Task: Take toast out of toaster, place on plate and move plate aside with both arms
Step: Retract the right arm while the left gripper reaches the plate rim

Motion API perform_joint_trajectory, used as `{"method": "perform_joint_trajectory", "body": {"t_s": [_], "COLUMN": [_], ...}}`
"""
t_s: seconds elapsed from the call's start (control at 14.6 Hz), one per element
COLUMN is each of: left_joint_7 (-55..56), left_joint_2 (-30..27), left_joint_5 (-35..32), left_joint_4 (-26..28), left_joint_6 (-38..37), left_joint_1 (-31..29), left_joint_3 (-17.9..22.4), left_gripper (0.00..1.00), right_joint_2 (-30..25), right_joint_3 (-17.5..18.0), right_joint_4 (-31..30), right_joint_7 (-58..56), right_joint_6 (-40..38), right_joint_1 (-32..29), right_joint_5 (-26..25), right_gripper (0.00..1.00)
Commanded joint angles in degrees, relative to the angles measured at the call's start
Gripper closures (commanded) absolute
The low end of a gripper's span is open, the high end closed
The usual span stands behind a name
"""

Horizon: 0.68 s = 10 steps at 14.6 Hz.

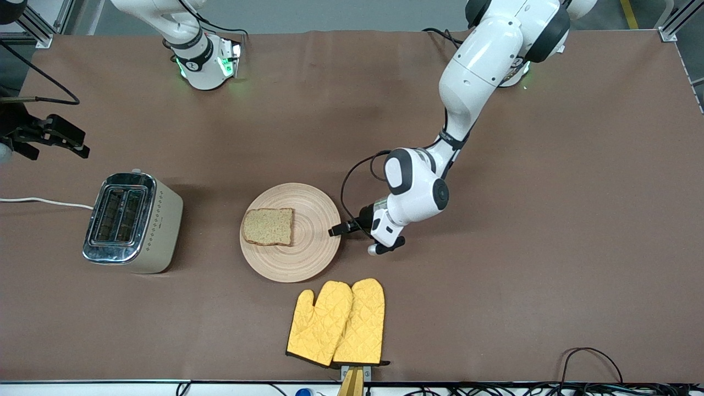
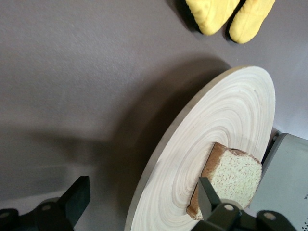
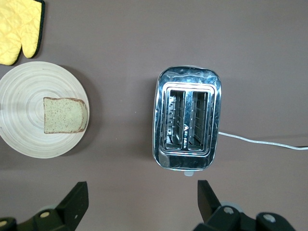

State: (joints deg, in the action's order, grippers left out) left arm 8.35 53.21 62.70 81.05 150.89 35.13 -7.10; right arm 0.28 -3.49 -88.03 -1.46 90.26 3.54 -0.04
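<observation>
The round beige wooden plate [image 1: 308,247] lies mid-table with the brown toast [image 1: 268,226] flat on it, on the side toward the toaster. My left gripper [image 1: 342,227] is low at the plate's rim on the side toward the left arm's end. In the left wrist view the left gripper [image 2: 142,199] is open, with the plate's [image 2: 226,120] edge between its fingers and the toast [image 2: 236,178] close to one finger. My right gripper [image 1: 63,137] hangs over the table beside the toaster. It is open and empty [image 3: 142,202], and sees the plate [image 3: 29,139] and the toast [image 3: 65,115].
A chrome two-slot toaster [image 1: 132,220] stands toward the right arm's end, its slots empty [image 3: 187,125], with a white cord [image 1: 44,202] running off. Two yellow oven mitts [image 1: 338,324] lie nearer the front camera than the plate. Cables lie along the front edge.
</observation>
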Motion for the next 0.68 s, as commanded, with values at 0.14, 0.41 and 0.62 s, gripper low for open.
{"method": "perform_joint_trajectory", "body": {"t_s": [0.14, 0.41, 0.62], "left_joint_7": [-1.14, -1.23, -4.73], "left_joint_2": [1.63, 1.89, 1.98], "left_joint_5": [1.11, 0.84, 0.93], "left_joint_4": [-2.21, -2.21, -1.86], "left_joint_6": [3.09, 3.1, 3.1], "left_joint_1": [3.01, 3.63, 3.28], "left_joint_3": [0.42, 0.59, 0.5], "left_gripper": [0.21, 0.68, 0.9], "right_joint_2": [-0.1, -0.1, -0.1], "right_joint_3": [1.56, 1.56, 1.56], "right_joint_4": [0.67, 0.67, 0.67], "right_joint_7": [0.67, 0.32, 0.32], "right_joint_6": [-0.88, -0.88, -0.96], "right_joint_1": [-1.35, -1.35, -1.35], "right_joint_5": [-1.11, -1.11, -1.11], "right_gripper": [0.0, 0.0, 0.0]}}
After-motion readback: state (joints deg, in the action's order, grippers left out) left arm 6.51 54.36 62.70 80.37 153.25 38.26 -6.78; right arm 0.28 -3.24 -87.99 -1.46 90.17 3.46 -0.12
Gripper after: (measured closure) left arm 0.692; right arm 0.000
